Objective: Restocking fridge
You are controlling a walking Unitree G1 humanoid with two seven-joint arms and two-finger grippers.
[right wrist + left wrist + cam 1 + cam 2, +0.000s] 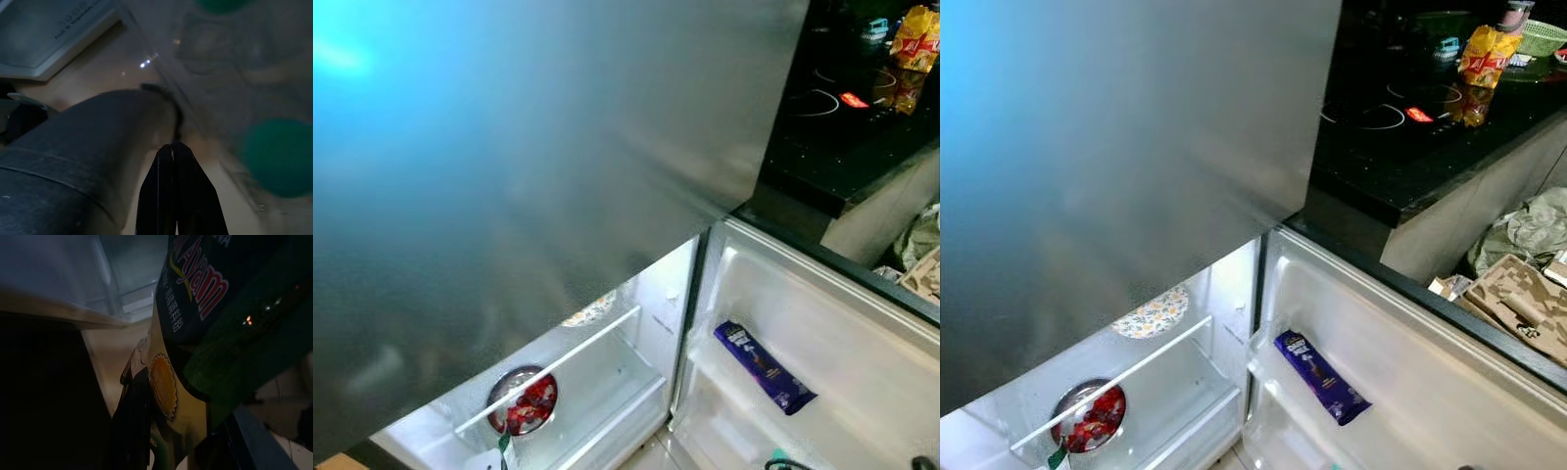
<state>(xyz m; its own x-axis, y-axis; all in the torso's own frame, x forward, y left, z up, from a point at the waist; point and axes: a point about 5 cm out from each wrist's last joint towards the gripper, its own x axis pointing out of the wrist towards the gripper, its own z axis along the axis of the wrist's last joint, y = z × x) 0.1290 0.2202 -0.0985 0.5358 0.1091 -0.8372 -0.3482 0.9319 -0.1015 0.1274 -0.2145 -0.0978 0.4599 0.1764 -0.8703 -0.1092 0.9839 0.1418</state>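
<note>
The lower fridge compartment [607,392] stands open below a closed grey upper door [529,147]. In the left wrist view my left gripper [146,440] is shut on a green and yellow packet [195,333] printed "Ayam", with one black finger [129,431] lying against it. The packet's green tip [504,452] shows low at the fridge's front edge. My right gripper [172,146] hangs low with its fingers pressed together and nothing between them, beside a translucent door shelf holding green-capped bottles [281,156].
A metal bowl of red pieces [522,400] sits under the shelf rail, and a floral plate [1156,311] lies further in. A dark blue bar [764,367] lies in the open door's shelf [822,333]. To the right are a black hob counter [1410,127], a yellow bag [1484,54] and cardboard [1518,299].
</note>
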